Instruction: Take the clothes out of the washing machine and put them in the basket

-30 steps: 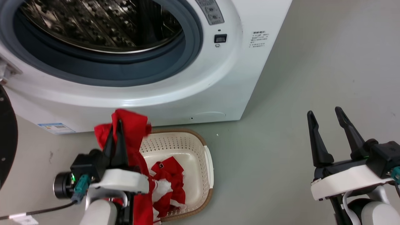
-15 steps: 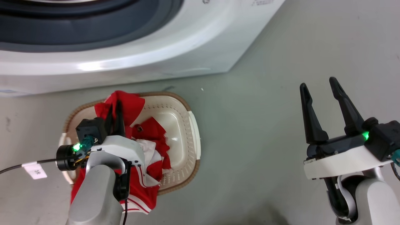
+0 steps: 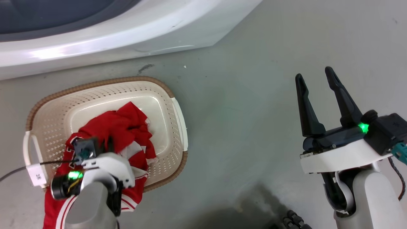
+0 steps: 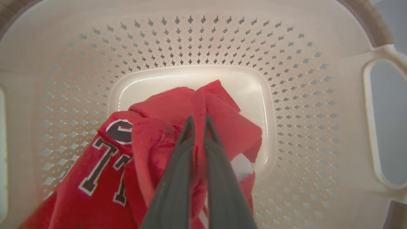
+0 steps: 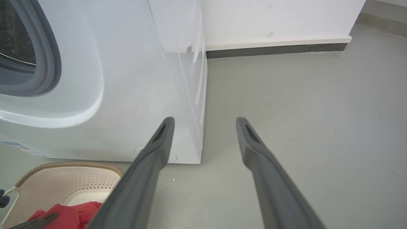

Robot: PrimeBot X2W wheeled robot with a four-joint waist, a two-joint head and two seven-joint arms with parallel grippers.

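My left gripper [image 4: 197, 120] is clamped on a fold of the clothes [image 4: 229, 127], low inside the basket [image 4: 203, 38] (one hem spills over the near rim). My right gripper [image 3: 313, 73] hangs spread and empty, well apart.

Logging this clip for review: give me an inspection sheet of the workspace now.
Surface: grey floor, dark scuff and white speck near the washing machine.
Job's things: red clothes in the basket, part draped over its near rim.
Clutter: nothing seen.
Grippers: left gripper shut on the clothes inside the basket; right gripper open, empty, over the floor.
Cables: black cable with white tag by the left wrist.
Surroundings: white wall with dark skirting.
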